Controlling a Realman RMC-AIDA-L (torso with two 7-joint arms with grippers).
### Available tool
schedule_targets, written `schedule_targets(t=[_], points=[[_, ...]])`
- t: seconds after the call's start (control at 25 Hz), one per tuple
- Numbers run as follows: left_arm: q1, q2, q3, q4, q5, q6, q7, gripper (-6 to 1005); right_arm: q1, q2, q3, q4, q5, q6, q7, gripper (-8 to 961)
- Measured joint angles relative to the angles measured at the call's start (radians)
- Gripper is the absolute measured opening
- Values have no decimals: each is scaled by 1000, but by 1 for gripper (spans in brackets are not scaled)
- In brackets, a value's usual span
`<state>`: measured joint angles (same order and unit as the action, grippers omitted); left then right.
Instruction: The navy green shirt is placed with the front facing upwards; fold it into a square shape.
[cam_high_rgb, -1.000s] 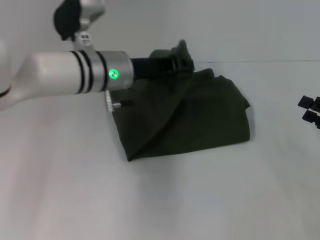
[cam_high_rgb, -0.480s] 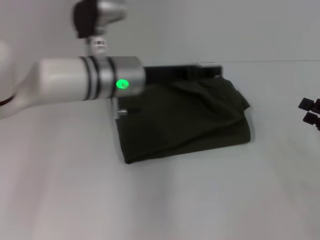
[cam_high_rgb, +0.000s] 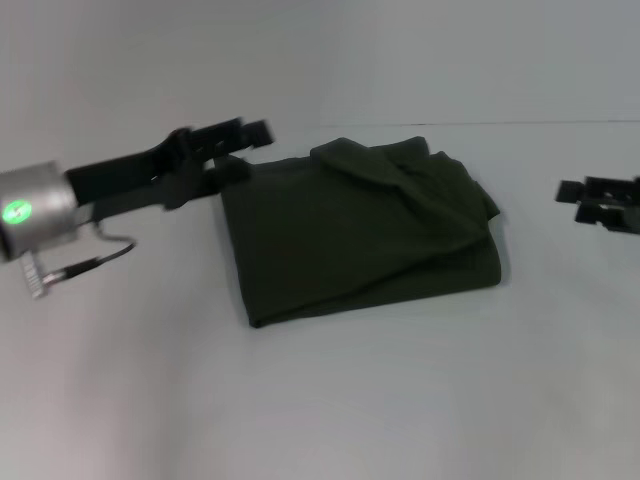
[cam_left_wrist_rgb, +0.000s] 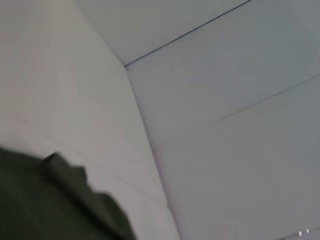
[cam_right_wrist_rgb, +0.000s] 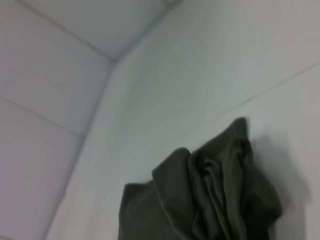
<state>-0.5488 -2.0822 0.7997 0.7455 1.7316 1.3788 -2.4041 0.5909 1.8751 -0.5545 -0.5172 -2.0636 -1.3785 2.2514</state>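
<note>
My left gripper (cam_high_rgb: 235, 135) has pulled back off the cloth & now sits just beside the far-left corner of the dark olive-green cotton T-shirt (cam_high_rgb: 365, 230), fingers look parted, holding nothing. Half a sec ago that arm lay across the shirt's far edge; top layer's now dropped flat, so the bundle's roughly square, but fold not done yet. Right gripper (cam_high_rgb: 600, 202) is well apart off shirt's right side; can't tell its fingers.

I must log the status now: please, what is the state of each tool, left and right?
Left tool: open, holding nothing, beside the far left corner of the navy green shirt.
Right tool: cannot be told; apart from the shirt, holding nothing.
</note>
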Motion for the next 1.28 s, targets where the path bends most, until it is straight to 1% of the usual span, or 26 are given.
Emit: schedule_targets(t=[0.04,0.12,0.2,0.24,0.36,0.48,0.56,0.6,0.8,0.96,1.04,1.2,1.28], points=[[15,2,-38,7,30,43,0,761,34,-8,-9,0,-37,12,26,686],[31,4,-87,21,97,104,8,763,90,-17,-26,-7,-91,33,66,686],[48,6,-122,39,175,165,36,765,153,-17,-57,-30,-158,68,119,686],[55,6,-132,45,201,190,65,766,180,-14,-75,-45,-192,87,147,686],[77,2,-164,52,251,254,183,766,253,8,-145,-79,-275,154,192,685],[94,-2,-191,51,259,258,214,766,316,33,-207,-86,-357,229,232,685],[104,-3,-214,48,260,255,215,766,346,49,-238,-81,-394,267,260,685],[109,-4,-231,46,259,255,215,766,360,62,-258,-74,-408,292,274,685],[117,-6,-268,42,253,255,216,765,403,113,-334,-16,-418,373,290,685],[119,-8,-272,39,253,249,216,765,415,149,-399,0,-418,409,283,685],[118,-10,-272,38,252,248,216,765,415,160,-438,-4,-419,418,285,685],[110,-15,-273,36,250,248,216,765,417,164,-466,-4,-450,458,316,685],[105,-17,-273,32,250,246,216,765,420,168,-467,-1,-512,490,364,685]])
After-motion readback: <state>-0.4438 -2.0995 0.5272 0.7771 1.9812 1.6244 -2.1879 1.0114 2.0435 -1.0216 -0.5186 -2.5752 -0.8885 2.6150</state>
